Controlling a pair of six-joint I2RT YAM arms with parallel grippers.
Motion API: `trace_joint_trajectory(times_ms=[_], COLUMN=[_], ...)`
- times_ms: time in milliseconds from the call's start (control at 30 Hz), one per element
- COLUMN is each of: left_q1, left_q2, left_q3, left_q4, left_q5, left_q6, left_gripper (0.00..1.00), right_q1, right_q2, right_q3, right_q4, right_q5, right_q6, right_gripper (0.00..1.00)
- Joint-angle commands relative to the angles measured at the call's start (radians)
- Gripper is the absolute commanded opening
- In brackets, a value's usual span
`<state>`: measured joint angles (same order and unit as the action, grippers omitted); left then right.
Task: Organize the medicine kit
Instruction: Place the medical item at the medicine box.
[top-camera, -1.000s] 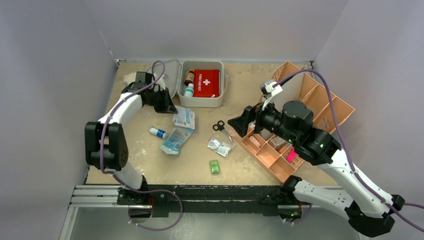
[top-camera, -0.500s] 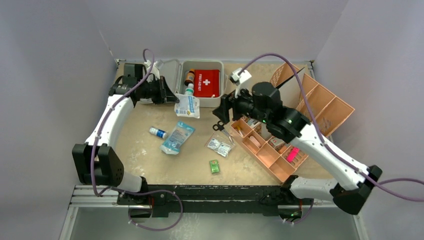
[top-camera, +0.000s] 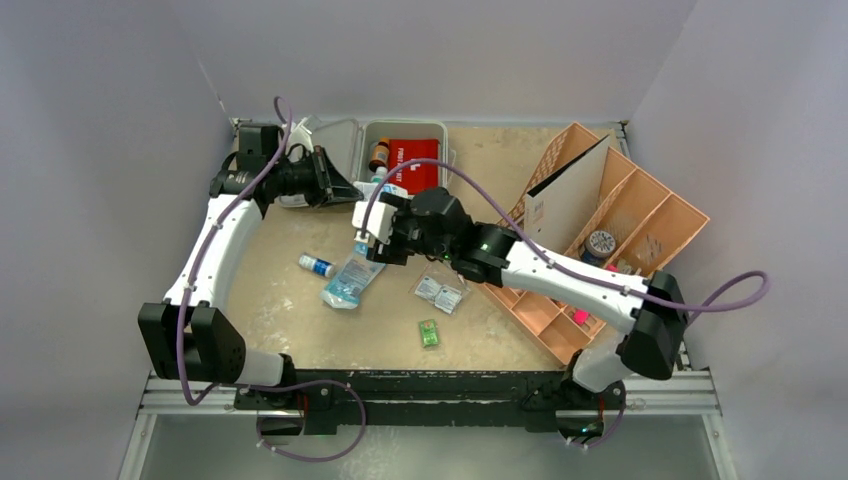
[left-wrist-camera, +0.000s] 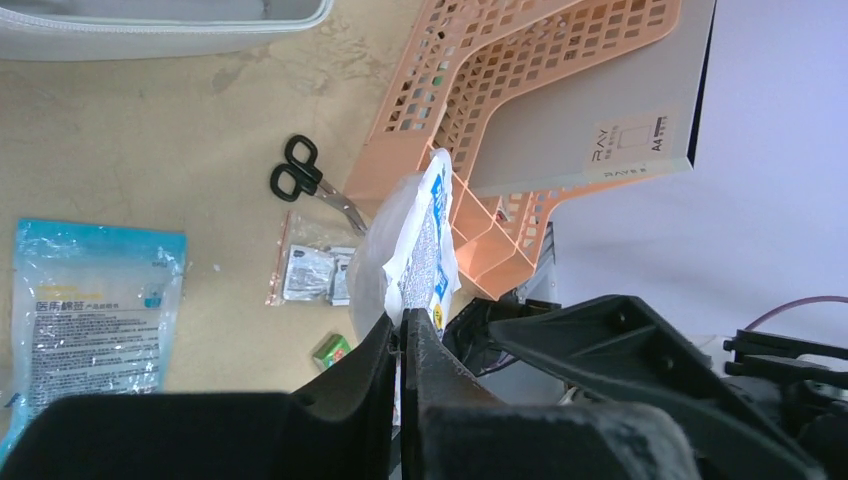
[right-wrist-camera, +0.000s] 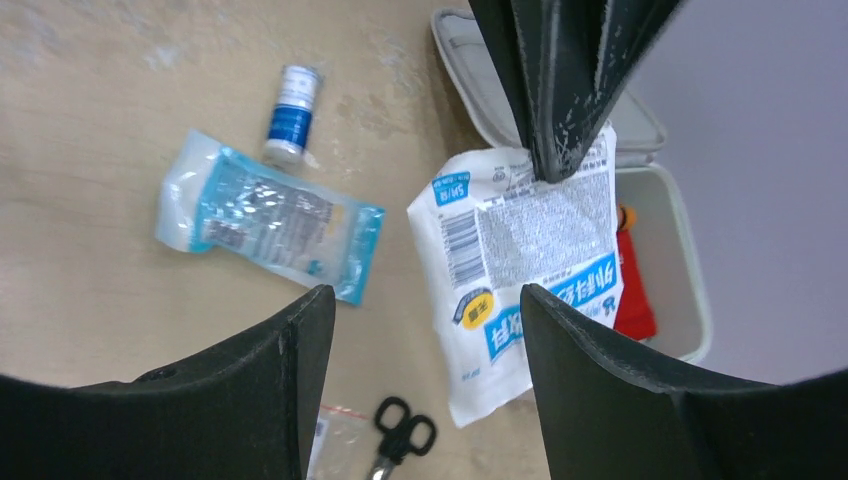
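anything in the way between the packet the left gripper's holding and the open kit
Nothing visible does. The packet, pinched by the left gripper, hangs just in front of the open medicine kit; the open right gripper is on the opposite side of the packet.

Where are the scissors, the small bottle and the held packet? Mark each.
scissors (left-wrist-camera: 323, 193), left wrist view, pivot.
small bottle (right-wrist-camera: 291, 115), right wrist view, blue label.
held packet (right-wrist-camera: 530, 262), right wrist view, printed middle.

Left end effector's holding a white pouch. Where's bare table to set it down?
Left end effector grips the white pouch. Bare table between the medicine kit and the orange tray, and near-left, between the left arm and the blue pouch. Crowded centre: vial, sachets, green packet, scissors, right arm.
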<state>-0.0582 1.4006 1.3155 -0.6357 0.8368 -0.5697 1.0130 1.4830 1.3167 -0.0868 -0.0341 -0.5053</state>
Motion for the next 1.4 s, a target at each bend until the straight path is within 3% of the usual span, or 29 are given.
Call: trace_joint_trajectory(times_ms=[0,133,333,433,533,700,867,1067,1167,1367], left_q1=[0.009,0.01,0.101,0.155,0.159,0.161,0.161,0.161,0.161,0.156], left_q2=[-0.007,-0.003,-0.019,-0.021,-0.019,-0.073,-0.146,-0.239,-0.252,-0.274], left_q3=[0.039,0.034,-0.018,0.014,0.076,0.061,-0.092,-0.324,-0.38,-0.393], left_q4=[0.008,-0.007,0.12,0.191,0.179,0.095,0.11,0.127,0.116,0.09], left_q5=[0.034,0.039,0.113,0.142,0.091,-0.232,-0.335,-0.371,-0.322,-0.269], left_q6=[-0.034,-0.036,-0.132,-0.171,-0.097,0.063,0.147,0.203,0.224,0.248], left_gripper=[0.0,0.0,0.0,0.14,0.33,0.46,0.48,0.48,0.48,0.48], right_q1=[0.029,0.046,0.063,0.063,0.046,-0.07,-0.207,-0.305,-0.328,-0.332], right_q2=[0.048,0.105,0.152,0.167,0.215,0.323,0.462,0.61,0.698,0.868], right_q3=[-0.007,-0.02,-0.084,-0.047,0.036,0.256,0.47,0.671,0.79,0.996], right_q4=[0.173,0.325,0.556,0.507,0.443,0.2,0.037,-0.073,-0.142,-0.224], right_q5=[0.122,0.223,0.271,0.227,0.231,0.129,0.023,-0.032,0.027,0.343], right_q6=[-0.268,-0.377,-0.448,-0.353,-0.222,0.117,0.346,0.494,0.528,0.44], right_gripper=[0.7,0.63,0.17,0.0,0.0,0.0,0.0,0.01,0.02,0.03])
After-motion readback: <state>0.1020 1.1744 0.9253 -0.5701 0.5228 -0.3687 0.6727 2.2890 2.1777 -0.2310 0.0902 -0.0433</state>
